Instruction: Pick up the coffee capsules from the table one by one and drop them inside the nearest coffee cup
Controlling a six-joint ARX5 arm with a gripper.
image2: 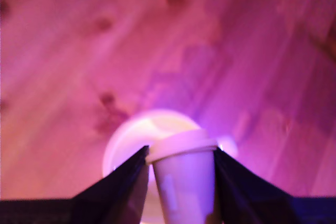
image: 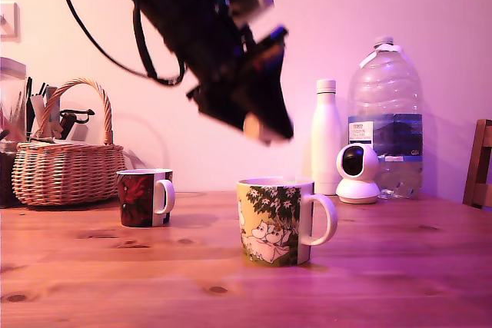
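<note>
A cream coffee capsule (image2: 185, 179) sits clamped between my two dark fingers (image2: 123, 187), flat rim facing away from the camera. In the exterior view my gripper (image: 260, 127) hangs in the air, tilted down, with the capsule (image: 252, 125) showing at its tip. It is well above the coffee cup (image: 275, 220), the yellow mug with white creatures and a green tree standing on the wooden table (image: 384, 266). In the wrist view the cup's pale round mouth (image2: 139, 135) lies directly beyond the capsule.
A dark red mug (image: 144, 197) stands to the exterior view's left of the cup, with a wicker basket (image: 65, 167) further left. A white bottle (image: 326, 136), a small white camera (image: 358, 173) and a big water jug (image: 387, 113) stand behind; a chair (image: 480, 163) at the right edge.
</note>
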